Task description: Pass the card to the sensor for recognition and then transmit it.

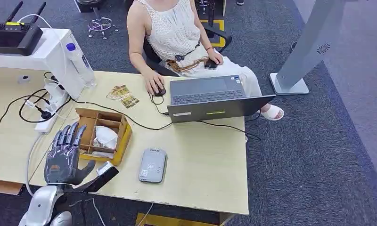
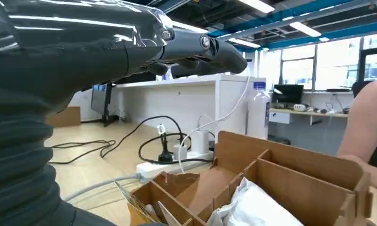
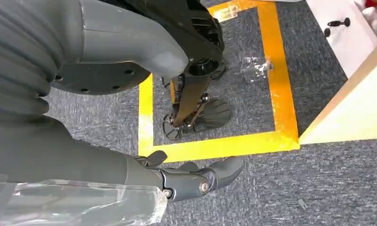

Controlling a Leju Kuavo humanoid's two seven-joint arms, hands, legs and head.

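Head view showed the robot's dark grey left hand point(image 1: 66, 153) raised over the near left part of the pale wooden desk point(image 1: 200, 160), fingers extended and slightly spread, holding nothing, its fingertips reaching over the near left corner of the brown cardboard divider box point(image 1: 105, 135). From the left wrist, those fingers point(image 2: 196, 47) hung above the box's compartments, one of which held crumpled white wrapping point(image 2: 252, 207). Thin card edges point(image 2: 144, 209) stood in the nearest compartment, though whether these were the task's card could not be told. Just beside the box on the desk lay the flat grey rectangular card sensor point(image 1: 152, 165), nearer the desk's front edge. A white power strip point(image 1: 52, 117) with black cables sat beyond the hand, next to a clear plastic water bottle with a blue cap point(image 1: 79, 63). Across the desk a seated person in a white sleeveless top point(image 1: 175, 33) rested one hand on a black mouse point(image 1: 159, 91) beside an open grey laptop point(image 1: 210, 96). From the right wrist, the right hand point(image 3: 196, 179) hung over grey carpet marked with yellow tape point(image 3: 215, 146), fingers extended and holding nothing.
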